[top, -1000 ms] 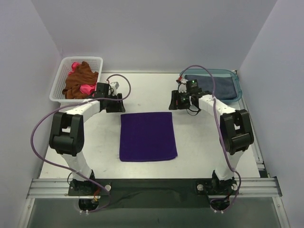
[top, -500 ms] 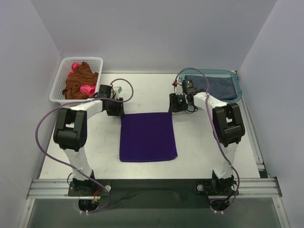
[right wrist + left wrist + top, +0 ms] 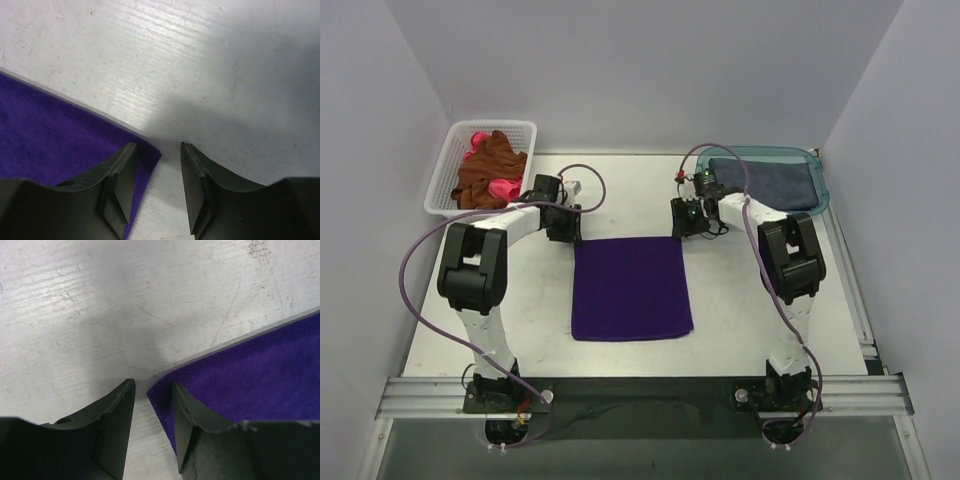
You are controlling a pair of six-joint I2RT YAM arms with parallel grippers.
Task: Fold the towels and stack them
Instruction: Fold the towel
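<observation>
A deep purple towel (image 3: 630, 288) lies flat, folded to a rectangle, in the middle of the table. My left gripper (image 3: 566, 229) is down at its far left corner and my right gripper (image 3: 681, 221) at its far right corner. In the left wrist view the left gripper (image 3: 153, 385) is open, astride the corner of the purple towel (image 3: 260, 370), with one finger over the cloth and the other over bare table. The right gripper (image 3: 158, 146) stands the same way, open over the corner of the purple towel (image 3: 50, 130).
A white lattice basket (image 3: 451, 160) at the far left holds a rust-brown towel (image 3: 485, 168) and a pink towel (image 3: 502, 187). A teal tub (image 3: 817, 165) at the far right holds a slate blue-grey towel (image 3: 780, 182). Walls close in on both sides.
Both grippers have moved down onto the purple towel's far corners. Their jaws have narrowed.
</observation>
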